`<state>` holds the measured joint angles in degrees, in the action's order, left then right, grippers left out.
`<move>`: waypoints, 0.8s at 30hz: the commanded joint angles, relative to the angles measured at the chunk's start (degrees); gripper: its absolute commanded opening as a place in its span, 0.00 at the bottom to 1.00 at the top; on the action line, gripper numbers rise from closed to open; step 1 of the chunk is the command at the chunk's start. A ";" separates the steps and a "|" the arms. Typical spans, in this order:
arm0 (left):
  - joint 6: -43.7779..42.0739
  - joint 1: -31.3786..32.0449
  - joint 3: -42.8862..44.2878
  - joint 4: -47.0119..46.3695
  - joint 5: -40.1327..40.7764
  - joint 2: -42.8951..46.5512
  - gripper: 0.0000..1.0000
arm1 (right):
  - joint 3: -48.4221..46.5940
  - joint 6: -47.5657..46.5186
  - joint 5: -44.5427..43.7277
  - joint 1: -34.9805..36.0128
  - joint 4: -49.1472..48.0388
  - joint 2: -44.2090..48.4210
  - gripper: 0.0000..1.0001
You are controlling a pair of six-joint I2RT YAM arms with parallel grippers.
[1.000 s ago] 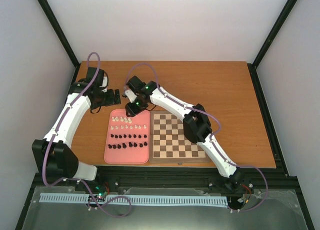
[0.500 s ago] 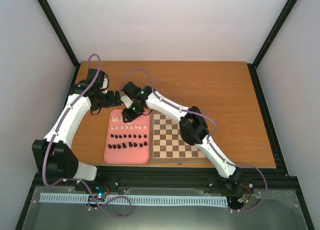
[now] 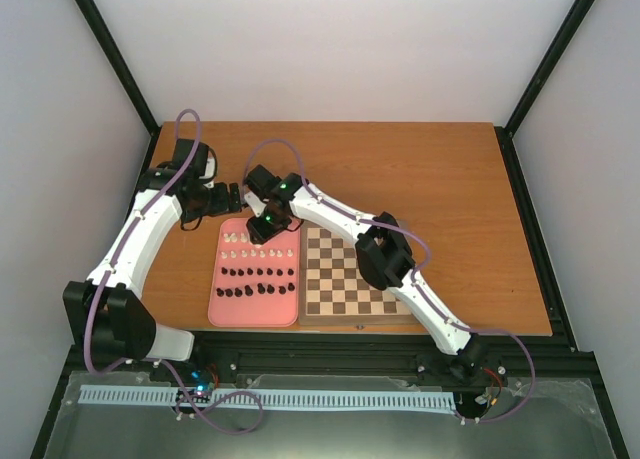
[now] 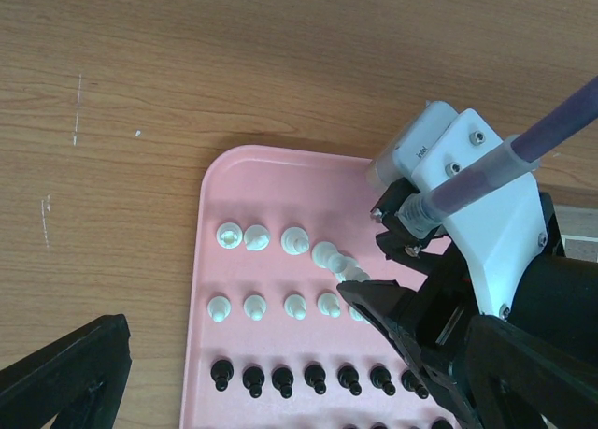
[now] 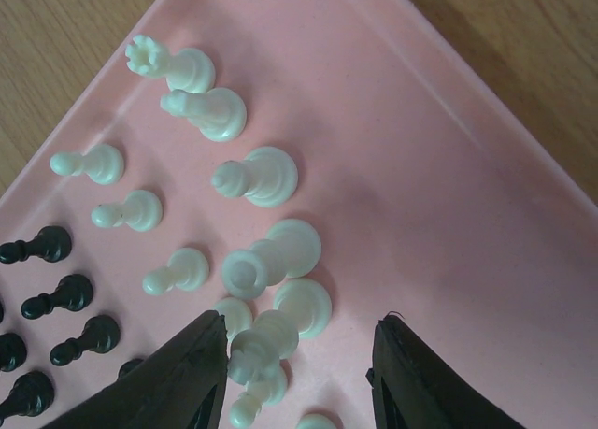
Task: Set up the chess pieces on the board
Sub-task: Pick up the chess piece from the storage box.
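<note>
The chess pieces stand in rows on a pink tray (image 3: 222,297): white ones (image 3: 245,245) at the back, black ones (image 3: 255,281) nearer me. The board (image 3: 345,284) lies right of the tray with no pieces on it. My right gripper (image 5: 299,359) hangs low over the back white row, open. A white piece (image 5: 273,328) stands between its fingers, close against the left finger (image 5: 187,378). In the left wrist view that gripper covers the right end of the white rows (image 4: 295,240). My left gripper (image 3: 232,196) hovers open just behind the tray's back left corner, holding nothing.
The right arm's elbow (image 3: 385,254) hangs over the board's back right part. Bare wooden table (image 3: 430,179) extends behind and to the right. Several white pieces crowd close together beside the right gripper (image 5: 271,256). Black frame posts stand at the back table corners.
My right gripper has shifted a little toward me, down onto the tray's back white row, and its jaws have narrowed slightly. The left arm has stayed put.
</note>
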<state>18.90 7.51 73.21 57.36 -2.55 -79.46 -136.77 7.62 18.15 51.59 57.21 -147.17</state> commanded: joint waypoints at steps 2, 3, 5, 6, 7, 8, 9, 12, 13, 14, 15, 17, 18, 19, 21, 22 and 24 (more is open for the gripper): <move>0.41 -0.21 0.29 -0.93 -0.09 0.84 1.00 | -2.00 0.47 -0.64 0.53 0.28 -1.42 0.43; 0.40 -0.21 0.27 -0.88 -0.16 0.85 1.00 | -1.95 0.39 -0.49 0.53 0.35 -1.50 0.43; 0.44 -0.21 0.24 -0.95 -0.18 0.72 1.00 | -2.04 0.43 -0.32 0.52 0.24 -1.61 0.41; 0.43 -0.21 0.26 -0.91 -0.18 0.67 1.00 | -2.01 0.36 -0.24 0.53 0.26 -1.62 0.40; 0.42 -0.19 0.27 -0.97 -0.24 0.67 1.00 | -2.01 0.38 -0.08 0.48 0.14 -1.62 0.39; 0.44 -0.21 0.17 -1.00 -0.29 0.67 1.00 | -2.09 0.34 0.03 0.52 0.10 -1.66 0.39; 0.41 -0.21 0.18 -0.98 -0.33 0.67 1.00 | -2.11 0.38 0.12 0.53 0.09 -1.65 0.38; 0.39 -0.21 0.01 -1.03 -0.44 0.63 1.00 | -2.23 0.38 0.30 0.52 0.01 -1.72 0.36; 0.38 -0.20 -0.07 -1.01 -0.49 0.68 1.00 | -2.21 0.38 0.38 0.52 -0.04 -1.76 0.35; 0.39 -0.21 -0.08 -0.99 -0.49 0.71 1.00 | -2.22 0.34 0.39 0.52 -0.11 -1.79 0.34; 0.36 -0.17 -0.08 -0.96 -0.53 0.68 1.00 | -2.27 0.38 0.39 0.53 -0.09 -1.72 0.34; 0.37 -0.21 -0.02 -1.01 -0.59 0.70 1.00 | -2.32 0.29 0.31 0.53 -0.14 -1.71 0.32; 0.37 -0.21 -0.01 -1.02 -0.60 0.64 1.00 | -2.31 0.23 0.31 0.53 -0.04 -1.71 0.31; 0.45 -0.21 0.00 -1.01 -0.69 0.63 1.00 | -2.34 0.14 0.34 0.53 -0.03 -1.71 0.30; 0.41 -0.21 0.00 -1.08 -0.81 0.60 1.00 | -2.30 -0.01 0.39 0.53 0.17 -1.72 0.26; 0.39 -0.20 -0.12 -1.07 -0.81 0.54 1.00 | -2.28 -0.10 0.32 0.53 0.25 -1.65 0.25; 0.44 -0.21 -0.10 -1.11 -0.78 0.52 1.00 | -2.15 -0.27 -0.22 0.53 0.52 -1.35 0.21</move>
<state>18.90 7.51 72.84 56.95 -2.85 -79.46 -137.21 7.84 18.41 51.59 57.21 -147.50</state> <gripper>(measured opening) 0.998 0.234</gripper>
